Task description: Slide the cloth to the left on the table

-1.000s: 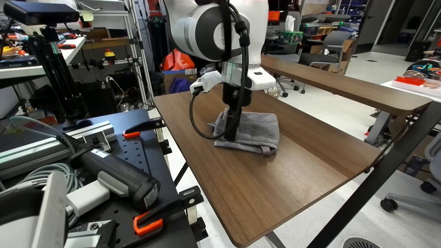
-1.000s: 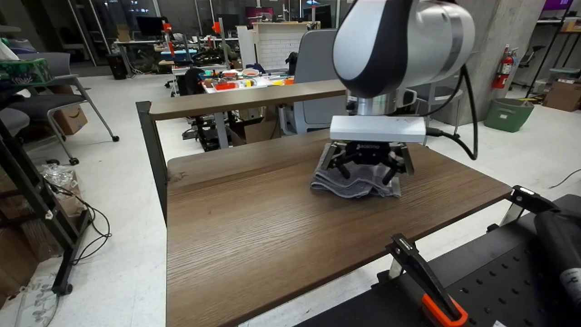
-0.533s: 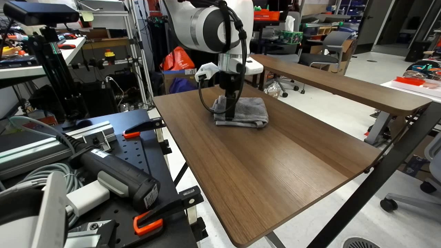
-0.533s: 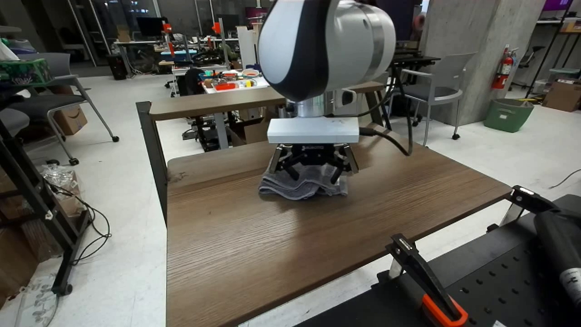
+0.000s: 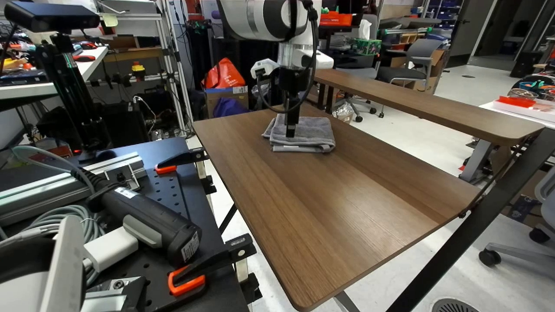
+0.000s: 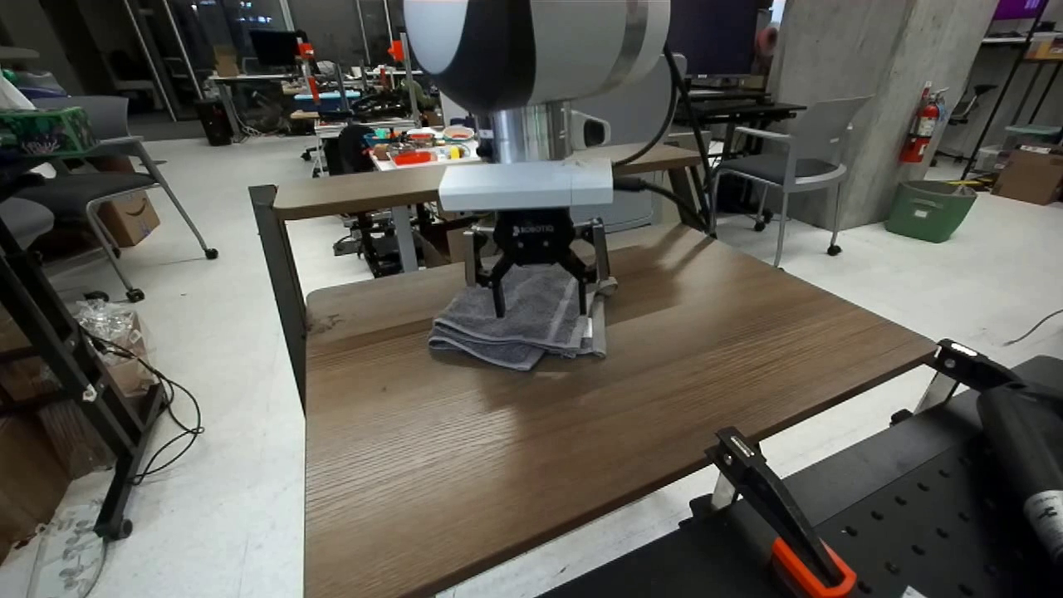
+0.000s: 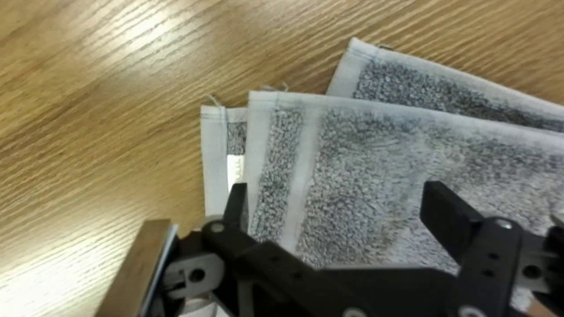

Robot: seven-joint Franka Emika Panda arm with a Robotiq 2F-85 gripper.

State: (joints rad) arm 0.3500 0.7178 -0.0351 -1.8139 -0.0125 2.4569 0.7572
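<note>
The grey folded cloth (image 5: 316,134) lies in loose layers on the dark brown wood-grain table (image 5: 347,216), near its far end in this exterior view. It also shows in an exterior view (image 6: 523,332) and fills much of the wrist view (image 7: 365,154), with pale hems and a small white label. My gripper (image 6: 541,312) points straight down over the cloth. Its two black fingers stand wide apart with nothing pinched between them, also in the wrist view (image 7: 335,193). One finger is over the label edge, the other over the cloth's middle. I cannot tell whether the tips touch it.
A longer narrow wooden table (image 5: 412,99) runs along the far side. A black bench (image 5: 173,195) with orange-handled clamps (image 5: 186,281) and a dark handheld tool (image 5: 151,225) stands beside the table. A black cable (image 6: 664,195) hangs from the wrist.
The cloth and gripper have moved left in an exterior view, toward the table's far end in the other angle. In the last half second the gripper has also risen, and its fingers hang straighter.
</note>
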